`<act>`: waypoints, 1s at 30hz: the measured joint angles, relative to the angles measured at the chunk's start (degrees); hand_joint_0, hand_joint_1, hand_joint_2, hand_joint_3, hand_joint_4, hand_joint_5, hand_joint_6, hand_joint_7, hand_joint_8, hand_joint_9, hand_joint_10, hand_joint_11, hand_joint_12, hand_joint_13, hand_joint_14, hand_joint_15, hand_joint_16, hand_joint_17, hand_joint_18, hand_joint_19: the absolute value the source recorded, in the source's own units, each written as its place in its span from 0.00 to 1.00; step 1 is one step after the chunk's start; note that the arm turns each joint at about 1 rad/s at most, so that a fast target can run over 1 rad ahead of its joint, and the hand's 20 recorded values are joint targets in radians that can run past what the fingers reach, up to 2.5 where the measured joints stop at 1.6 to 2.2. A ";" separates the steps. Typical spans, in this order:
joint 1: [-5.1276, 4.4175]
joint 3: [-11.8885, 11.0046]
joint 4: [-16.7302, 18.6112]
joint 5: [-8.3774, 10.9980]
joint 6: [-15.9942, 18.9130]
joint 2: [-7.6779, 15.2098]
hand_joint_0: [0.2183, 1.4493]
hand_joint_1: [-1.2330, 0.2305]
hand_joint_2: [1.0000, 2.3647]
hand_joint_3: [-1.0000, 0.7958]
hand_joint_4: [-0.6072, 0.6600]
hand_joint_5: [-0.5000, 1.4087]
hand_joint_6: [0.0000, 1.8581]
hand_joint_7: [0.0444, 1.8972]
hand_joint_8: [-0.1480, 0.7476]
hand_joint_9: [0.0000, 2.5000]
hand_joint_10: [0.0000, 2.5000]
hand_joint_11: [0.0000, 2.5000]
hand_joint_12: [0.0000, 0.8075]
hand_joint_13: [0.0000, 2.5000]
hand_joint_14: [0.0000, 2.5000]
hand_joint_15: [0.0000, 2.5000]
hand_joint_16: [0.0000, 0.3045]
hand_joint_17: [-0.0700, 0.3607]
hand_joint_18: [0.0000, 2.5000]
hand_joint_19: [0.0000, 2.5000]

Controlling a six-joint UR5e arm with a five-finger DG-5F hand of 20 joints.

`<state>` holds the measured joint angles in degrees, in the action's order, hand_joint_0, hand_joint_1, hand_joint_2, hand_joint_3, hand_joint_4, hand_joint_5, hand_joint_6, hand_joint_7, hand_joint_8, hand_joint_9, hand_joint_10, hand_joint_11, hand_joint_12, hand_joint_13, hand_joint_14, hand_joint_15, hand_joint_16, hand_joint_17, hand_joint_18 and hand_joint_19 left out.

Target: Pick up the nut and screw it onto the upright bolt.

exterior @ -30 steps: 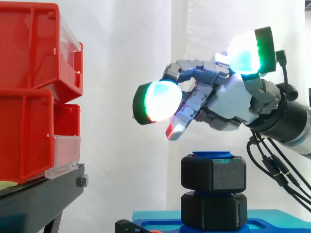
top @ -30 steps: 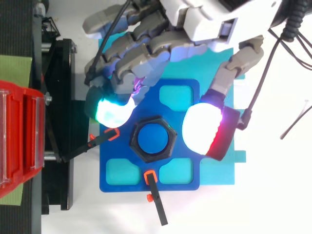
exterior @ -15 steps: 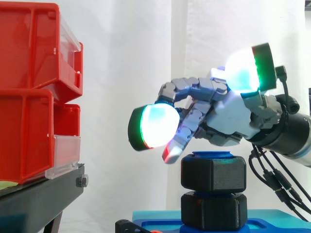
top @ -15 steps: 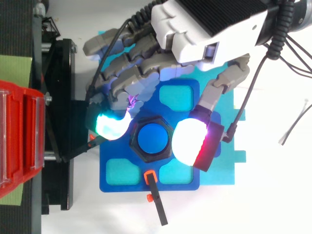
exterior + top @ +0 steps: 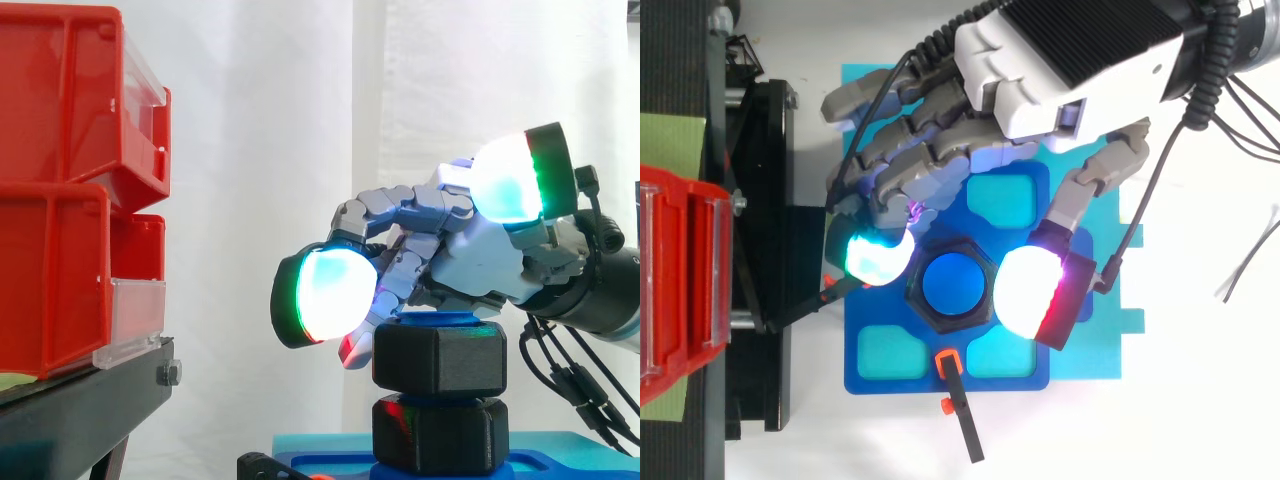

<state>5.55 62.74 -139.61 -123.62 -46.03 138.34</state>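
Side view — robot hand (image 5: 480, 258) over nut (image 5: 440, 358).

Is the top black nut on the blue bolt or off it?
On. The upper black hexagonal nut sits round the top of the upright blue bolt, whose blue end shows through its hole from above.

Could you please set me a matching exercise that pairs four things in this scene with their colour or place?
Things:
1. nut
2. bolt
3. bins
4. hand

Descriptions:
a. red, on the black stand
b. black, hexagonal
c. close above the nut
d. blue, its round top showing inside the nut

Pairs: 1-b; 2-d; 3-a; 4-c.
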 measured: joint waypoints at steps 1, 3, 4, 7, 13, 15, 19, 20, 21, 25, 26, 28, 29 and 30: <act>0.03 0.02 0.04 -0.01 -0.11 0.00 0.21 0.69 0.00 0.28 0.65 0.21 0.27 0.37 0.42 0.37 0.00 0.00 0.30 0.19 0.00 0.00 0.07 0.27 0.05 0.00; 0.10 0.05 0.12 -0.03 -0.31 0.00 0.21 0.69 0.00 0.28 0.65 0.21 0.27 0.37 0.42 0.36 0.00 0.00 0.30 0.18 0.00 0.00 0.07 0.27 0.05 0.00; 0.15 0.05 0.15 -0.04 -0.47 0.00 0.21 0.69 0.00 0.28 0.65 0.21 0.27 0.37 0.41 0.36 0.00 0.00 0.30 0.18 0.00 0.00 0.07 0.27 0.04 0.00; 0.22 0.08 0.08 -0.12 -0.90 0.00 0.21 0.69 0.00 0.28 0.65 0.21 0.27 0.37 0.41 0.36 0.00 0.00 0.30 0.18 0.00 0.00 0.07 0.27 0.04 0.00; 0.24 0.93 0.46 -0.19 -1.31 0.00 0.21 0.69 0.00 0.28 0.66 0.21 0.27 0.37 0.41 0.35 0.00 0.00 0.31 0.18 0.00 0.00 0.07 0.27 0.04 0.00; 0.25 1.55 1.14 -0.15 -1.31 0.00 0.21 0.69 0.00 0.28 0.65 0.21 0.27 0.37 0.41 0.35 0.00 0.00 0.31 0.18 0.00 0.00 0.07 0.27 0.04 0.00; 0.24 2.27 2.29 -0.18 -1.27 0.00 0.21 0.69 0.00 0.28 0.66 0.21 0.27 0.37 0.42 0.35 0.00 0.00 0.31 0.18 0.00 0.00 0.07 0.27 0.04 0.00; 0.24 2.35 2.45 -0.19 -1.26 0.00 0.21 0.69 0.00 0.28 0.66 0.21 0.27 0.38 0.42 0.35 0.00 0.00 0.30 0.18 0.00 0.00 0.07 0.27 0.04 0.00; 0.25 2.39 2.52 -0.20 -1.24 0.00 0.21 0.69 0.00 0.28 0.66 0.21 0.27 0.39 0.42 0.36 0.00 0.00 0.30 0.18 0.00 0.00 0.07 0.27 0.04 0.00; 0.33 2.44 2.70 -0.23 -1.23 0.00 0.22 0.69 0.00 0.28 0.67 0.22 0.27 0.44 0.43 0.36 0.00 0.00 0.30 0.18 0.00 0.00 0.07 0.27 0.04 0.00; 0.37 2.45 2.75 -0.26 -1.24 0.00 0.22 0.68 0.00 0.28 0.67 0.22 0.27 0.47 0.43 0.36 0.00 0.00 0.30 0.18 0.00 0.00 0.07 0.27 0.04 0.00; 0.46 2.45 2.81 -0.35 -1.25 0.00 0.22 0.68 0.00 0.28 0.67 0.23 0.27 0.52 0.43 0.36 0.00 0.00 0.29 0.19 0.00 0.00 0.06 0.26 0.05 0.00; 0.55 2.46 2.85 -0.47 -1.25 0.00 0.22 0.68 0.00 0.28 0.66 0.23 0.27 0.54 0.43 0.37 0.00 0.00 0.29 0.19 0.00 0.00 0.06 0.26 0.05 0.00; 0.61 2.46 2.88 -0.56 -1.25 0.00 0.22 0.68 0.00 0.28 0.66 0.23 0.27 0.56 0.44 0.37 0.00 0.00 0.29 0.19 0.00 0.00 0.06 0.26 0.05 0.00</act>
<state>6.16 65.20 -136.74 -124.18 -47.28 138.34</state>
